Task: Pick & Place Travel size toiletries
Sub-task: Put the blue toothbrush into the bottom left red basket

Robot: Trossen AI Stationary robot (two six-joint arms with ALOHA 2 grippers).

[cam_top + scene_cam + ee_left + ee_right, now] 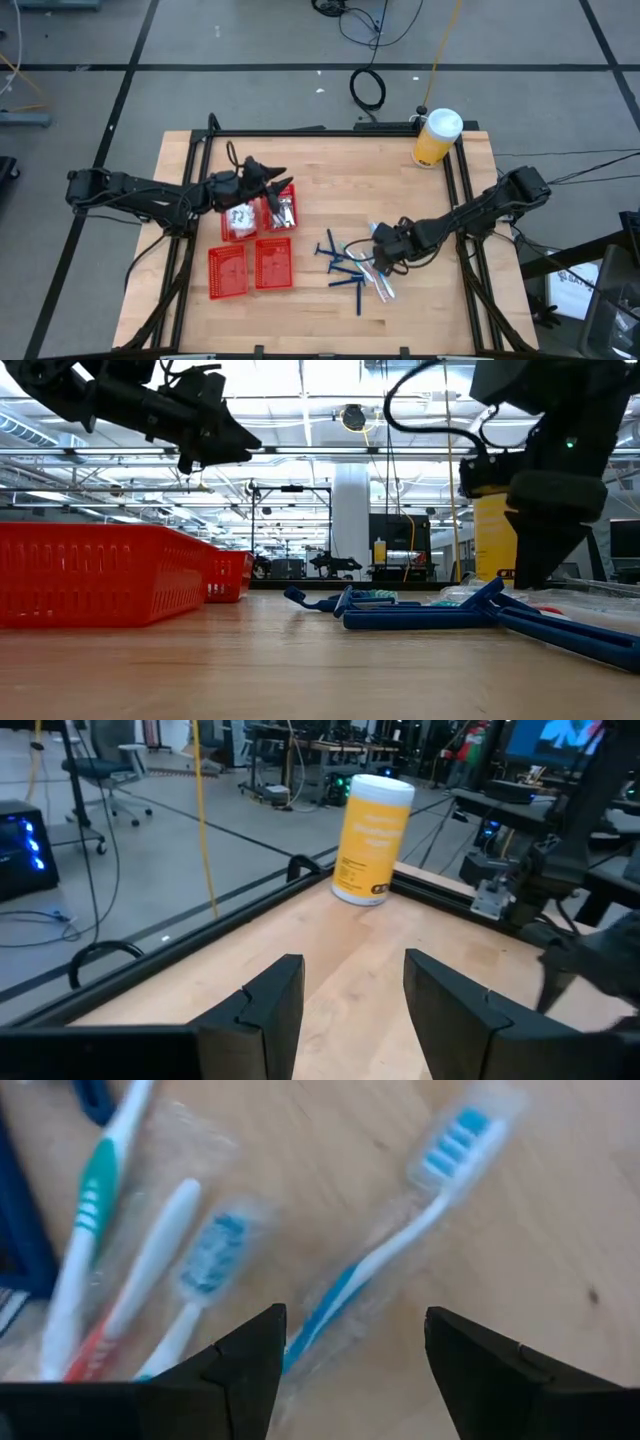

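The travel size toiletries lie loose on the wooden table right of centre: several dark blue razors (345,268) and clear-wrapped toothbrushes (378,280). My right gripper (383,252) hangs open just above the toothbrushes, pointing steeply down. In the right wrist view its fingers stand on either side of a blue-and-white toothbrush (400,1245) without touching it; other wrapped brushes (150,1260) lie beside it. My left gripper (280,180) is open and holds nothing, pointing almost level above the far red baskets (258,215), which hold white packets and silver tubes.
Two more red mesh baskets (250,268) stand nearer the front edge, left of the pile. A big yellow jar with a white lid (437,138) stands at the far right corner. Black frame rails (330,132) run along the table's far and side edges.
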